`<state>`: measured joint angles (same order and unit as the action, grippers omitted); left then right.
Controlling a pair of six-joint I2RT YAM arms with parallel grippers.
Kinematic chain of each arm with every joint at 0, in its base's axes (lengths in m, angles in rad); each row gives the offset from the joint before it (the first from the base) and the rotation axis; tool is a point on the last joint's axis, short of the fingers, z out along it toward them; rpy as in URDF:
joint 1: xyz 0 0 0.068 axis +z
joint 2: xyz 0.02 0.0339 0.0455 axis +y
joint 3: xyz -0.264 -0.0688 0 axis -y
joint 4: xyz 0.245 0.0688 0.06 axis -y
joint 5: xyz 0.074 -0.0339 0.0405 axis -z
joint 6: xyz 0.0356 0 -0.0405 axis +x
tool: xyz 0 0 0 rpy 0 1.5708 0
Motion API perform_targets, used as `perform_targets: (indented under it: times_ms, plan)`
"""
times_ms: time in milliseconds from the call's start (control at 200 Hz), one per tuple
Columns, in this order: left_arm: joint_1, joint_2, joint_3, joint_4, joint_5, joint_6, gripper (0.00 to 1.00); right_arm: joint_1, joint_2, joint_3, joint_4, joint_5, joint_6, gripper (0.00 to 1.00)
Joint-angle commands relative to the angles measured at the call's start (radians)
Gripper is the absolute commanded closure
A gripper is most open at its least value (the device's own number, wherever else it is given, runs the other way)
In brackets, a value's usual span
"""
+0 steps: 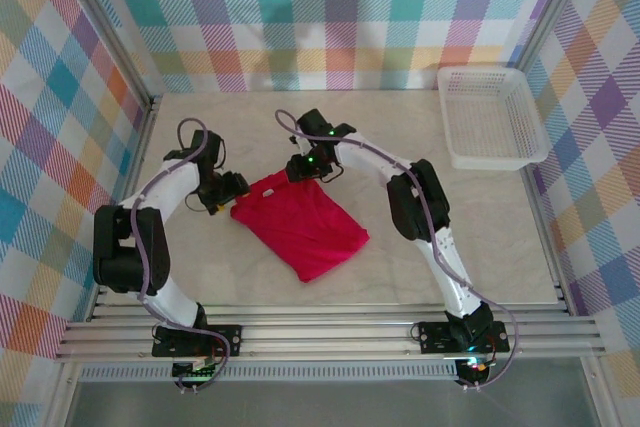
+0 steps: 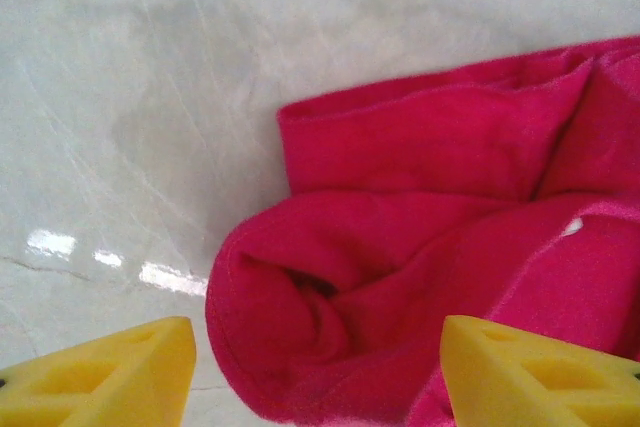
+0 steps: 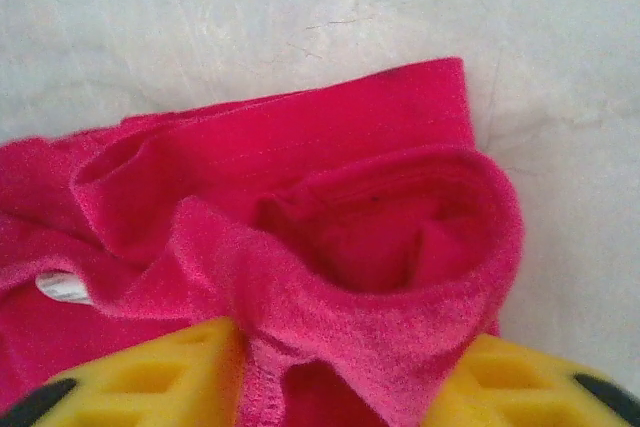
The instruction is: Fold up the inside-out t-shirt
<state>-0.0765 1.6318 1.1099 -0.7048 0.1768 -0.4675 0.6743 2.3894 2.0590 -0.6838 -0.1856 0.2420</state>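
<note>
The t-shirt lies slanted on the table

It runs far-left to near-right. My left gripper stands wide at its left corner. My right gripper sits over the far edge; I cannot tell if it holds

Red t-shirt cut off right, bottom; white tag half tucked; right end effector grip unclear.
</note>
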Motion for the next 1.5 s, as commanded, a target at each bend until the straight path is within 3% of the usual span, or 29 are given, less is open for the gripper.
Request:
perform_targets:
  times_ms: [0, 135, 190, 325, 715, 760, 795, 820, 905, 960, 1065, 1210, 1355, 1495]
  plan:
    - [-0.009, 0.027, -0.039, 0.037, 0.039, -0.021, 0.41, 0.005, -0.013, 0.053, -0.031, 0.015, -0.039, 0.78]
    - [-0.023, 0.081, -0.016, 0.067, 0.009, -0.029, 0.66, 0.002, -0.041, 0.067, -0.051, 0.052, -0.053, 0.90]
    - [-0.023, 0.101, 0.012, 0.057, -0.006, -0.030, 0.79, -0.001, -0.051, 0.081, -0.063, 0.062, -0.056, 0.90]
    - [-0.023, 0.129, 0.093, 0.014, -0.054, -0.021, 0.99, -0.019, -0.061, 0.114, -0.086, 0.074, -0.062, 0.90]
    - [-0.020, 0.267, 0.289, -0.048, -0.144, -0.006, 1.00, -0.064, 0.047, 0.277, -0.118, 0.081, -0.041, 0.89]
    - [-0.020, 0.291, 0.312, -0.055, -0.149, -0.001, 1.00, -0.071, 0.081, 0.327, -0.137, 0.082, -0.036, 0.85]
    - [-0.020, 0.298, 0.315, -0.059, -0.149, 0.000, 1.00, -0.074, 0.109, 0.368, -0.160, 0.078, -0.030, 0.72]
    - [-0.021, 0.292, 0.310, -0.058, -0.145, 0.000, 0.93, -0.076, 0.128, 0.404, -0.183, 0.076, -0.024, 0.60]
    - [-0.034, 0.217, 0.268, -0.053, -0.159, -0.005, 0.56, -0.086, 0.162, 0.523, -0.304, 0.066, -0.007, 0.56]
    - [-0.053, 0.140, 0.238, -0.071, -0.203, -0.004, 0.42, -0.091, 0.130, 0.535, -0.360, 0.062, 0.002, 0.50]
    - [-0.092, -0.013, 0.164, -0.085, -0.205, -0.009, 0.42, -0.093, -0.031, 0.360, -0.355, 0.011, -0.007, 0.48]
    - [-0.113, -0.156, 0.041, 0.018, -0.003, -0.051, 0.46, -0.093, -0.305, -0.129, -0.119, -0.167, 0.041, 0.56]
    - [-0.144, -0.106, 0.046, 0.034, 0.021, -0.043, 0.43, -0.093, -0.440, -0.476, 0.087, -0.282, 0.131, 0.63]
    - [-0.155, 0.026, 0.110, -0.011, -0.055, 0.009, 0.38, -0.093, -0.464, -0.643, 0.186, -0.314, 0.181, 0.65]
